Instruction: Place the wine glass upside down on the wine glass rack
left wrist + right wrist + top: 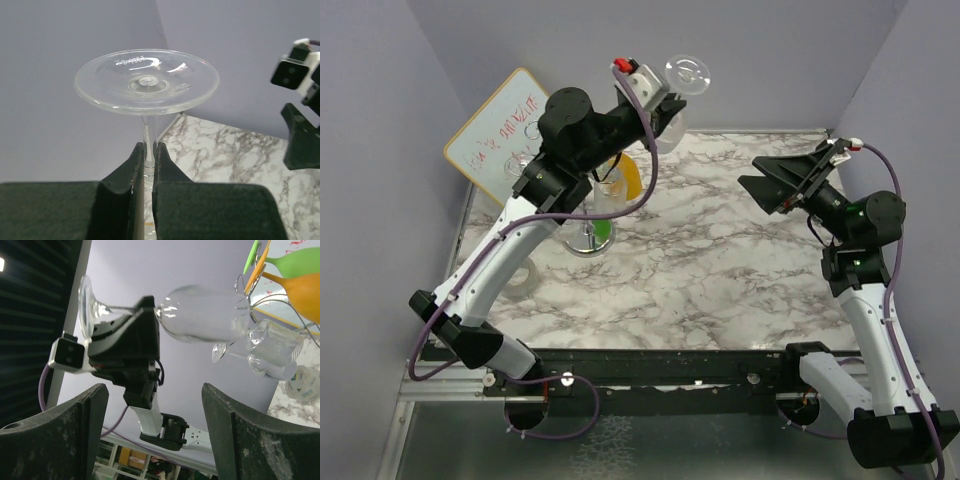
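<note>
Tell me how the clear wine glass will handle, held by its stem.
Probably fragile: the wine glass is thin clear glass on a slim stem. Likely slippery, since the left hand pinches only that smooth stem. It might swivel there.

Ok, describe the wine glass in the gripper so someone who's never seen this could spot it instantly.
Over the marble table, follow the left arm to the far side, near the chrome rack. The left gripper is shut on the stem of a clear wine glass, foot up. Unlike the green glass and orange glass hanging on the rack, it is colourless and held aloft.
</note>
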